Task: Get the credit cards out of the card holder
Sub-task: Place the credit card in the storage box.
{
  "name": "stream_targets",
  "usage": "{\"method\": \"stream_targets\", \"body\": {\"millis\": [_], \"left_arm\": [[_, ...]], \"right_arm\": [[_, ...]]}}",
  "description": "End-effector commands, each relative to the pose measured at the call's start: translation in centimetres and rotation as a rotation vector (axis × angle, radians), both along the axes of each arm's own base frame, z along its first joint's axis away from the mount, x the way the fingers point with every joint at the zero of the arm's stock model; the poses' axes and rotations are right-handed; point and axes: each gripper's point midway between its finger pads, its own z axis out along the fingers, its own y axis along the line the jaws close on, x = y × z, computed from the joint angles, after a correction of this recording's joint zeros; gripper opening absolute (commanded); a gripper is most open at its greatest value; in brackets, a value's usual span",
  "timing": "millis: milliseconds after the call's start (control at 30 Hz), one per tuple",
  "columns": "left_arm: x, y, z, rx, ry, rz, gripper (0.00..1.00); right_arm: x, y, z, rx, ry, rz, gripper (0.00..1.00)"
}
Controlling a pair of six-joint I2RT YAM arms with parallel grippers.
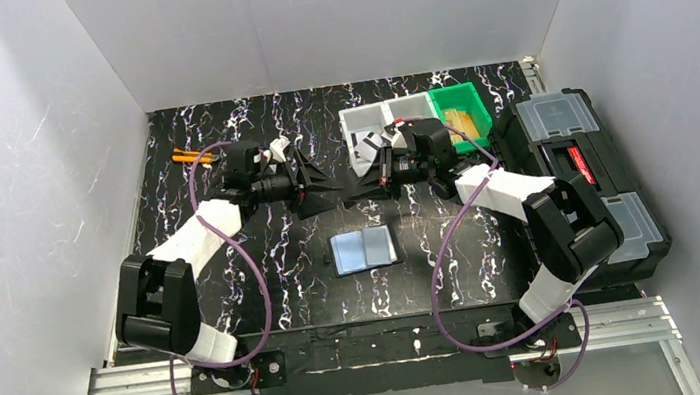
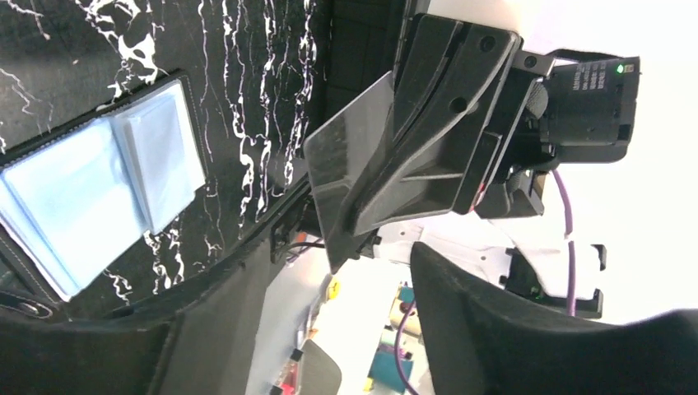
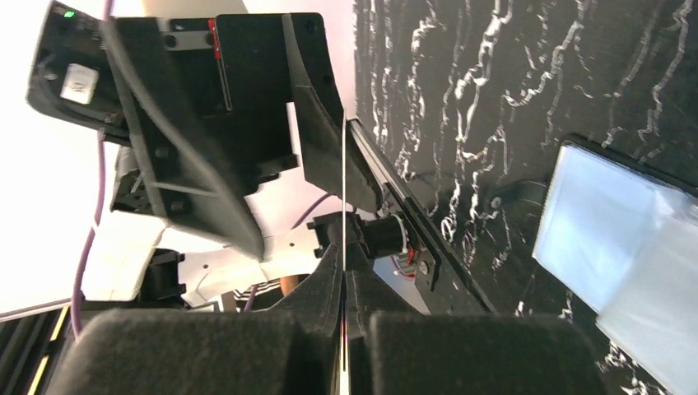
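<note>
Holding the credit card (image 2: 346, 164) by one thin edge, the right tool (image 3: 344, 346) might drop it; the left tool (image 2: 337, 321), at nine o'clock, seems open.

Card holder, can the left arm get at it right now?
Probably yes: the card holder lies open and uncovered close by the left tool, which looks empty; the right tool has the credit card.

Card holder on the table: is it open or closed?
Open. The card holder lies spread flat, its two glossy blue-grey inside halves facing up.
</note>
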Motion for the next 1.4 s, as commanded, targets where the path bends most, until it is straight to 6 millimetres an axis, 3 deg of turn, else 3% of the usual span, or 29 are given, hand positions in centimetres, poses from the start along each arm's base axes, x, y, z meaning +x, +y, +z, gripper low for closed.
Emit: {"method": "stream_targets", "body": {"millis": [0, 67, 167, 400, 567, 667, 1033, 1367], "left_arm": [[-0.4, 0.7, 1.8, 0.053, -0.072, -0.010, 0.74], [-0.8, 1.4, 1.2, 0.126, -0.061, -0.007, 0.86], [-1.3, 2.7, 0.4, 0.242, -0.073, -0.007, 0.93], [-2.2, 3.8, 0.3, 0.321, -0.106, -0.028, 0.95], [-2.8, 3.6, 0.8, 0.304, -0.123, -0.061, 0.95], [-3.1, 3.7, 0.9, 0.302, -0.123, -0.074, 0.95], [-4.2, 3.9, 1.6, 0.301, -0.134, -0.102, 0.95], [-4.7, 4.2, 2.4, 0.316, -0.145, -0.109, 0.94]], "right_arm": [[0.7, -0.5, 1.2, -0.068, -0.103, 0.000, 0.01], [1.2, -1.2, 0.8, -0.133, -0.114, -0.019, 0.01], [2.5, -2.7, 0.6, -0.225, -0.161, -0.049, 0.01], [8.5, -9.1, -0.5, -0.523, -0.203, -0.191, 0.01], [13.5, -14.2, 0.1, -0.696, -0.267, -0.306, 0.01], [15.9, -16.1, 0.1, -0.754, -0.288, -0.329, 0.01], [22.8, -17.8, -2.7, -0.872, -0.318, -0.310, 0.01], [25.6, -16.2, -6.6, -0.831, -0.256, -0.273, 0.01]]}}
